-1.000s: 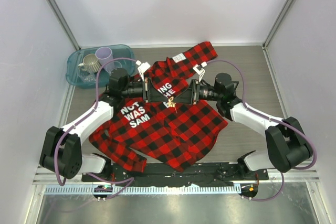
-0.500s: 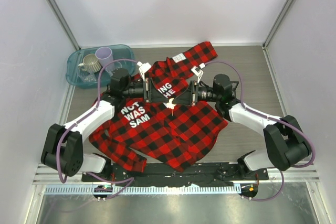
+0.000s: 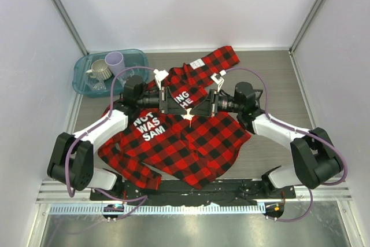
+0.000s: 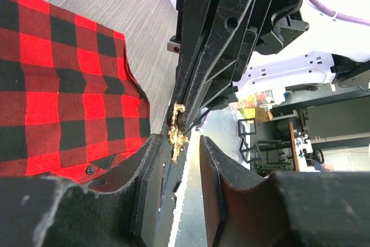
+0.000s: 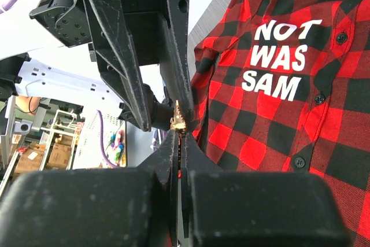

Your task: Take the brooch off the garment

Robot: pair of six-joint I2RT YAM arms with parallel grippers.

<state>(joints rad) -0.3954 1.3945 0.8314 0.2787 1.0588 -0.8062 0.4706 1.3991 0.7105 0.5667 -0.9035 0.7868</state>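
Observation:
The tiny gold brooch (image 5: 177, 120) is pinched at the tips of my right gripper (image 5: 179, 134), which is shut on it. It hangs in the air above the shirt with no cloth on it. My left gripper (image 4: 179, 139) is open, its fingertips on either side of the brooch (image 4: 175, 134) without clamping it. In the top view the two grippers meet tip to tip, left gripper (image 3: 182, 108) and right gripper (image 3: 191, 112), with the brooch (image 3: 188, 116) between them. The red-and-black plaid garment (image 3: 191, 143) lies spread on the table below, white lettering facing up.
A teal basin (image 3: 82, 79) at the back left holds a purple cup (image 3: 114, 60) and a metal mug (image 3: 99, 71). White walls enclose the table on three sides. One sleeve (image 3: 222, 57) reaches toward the back.
The right gripper closed on the brooch, then the left gripper opened, so its open fingers now sit around the brooch. The shirt has not moved.

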